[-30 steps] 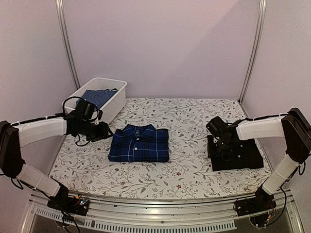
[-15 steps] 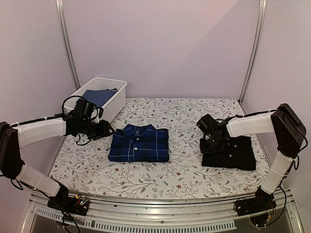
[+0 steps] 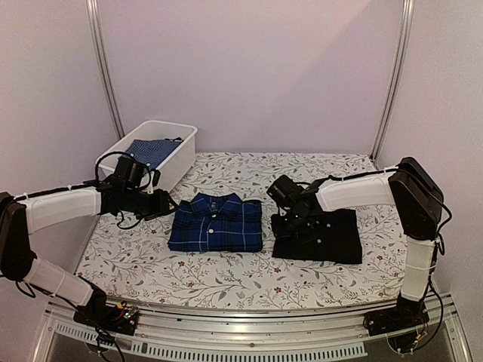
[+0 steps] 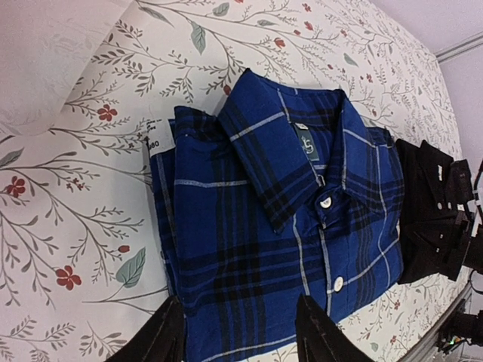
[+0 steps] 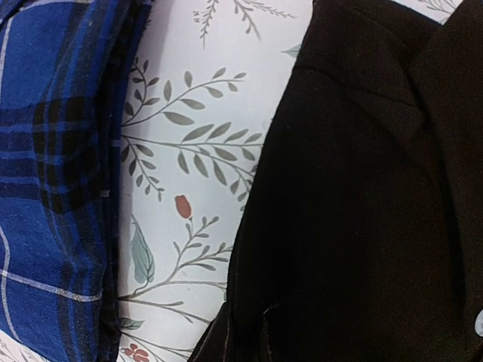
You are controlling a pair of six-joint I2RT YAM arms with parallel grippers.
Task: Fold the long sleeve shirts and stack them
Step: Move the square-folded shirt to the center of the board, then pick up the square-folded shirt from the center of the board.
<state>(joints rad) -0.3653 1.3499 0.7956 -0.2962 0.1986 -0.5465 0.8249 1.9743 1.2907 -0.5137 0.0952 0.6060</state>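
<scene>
Top external: right arm (image 3: 355, 190) reaching left, fingers (image 3: 293, 221) clamping black shirt (image 3: 328, 237) edge.

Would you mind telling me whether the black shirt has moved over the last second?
Yes, the black shirt slid left, closer to the unmoved plaid shirt.
</scene>
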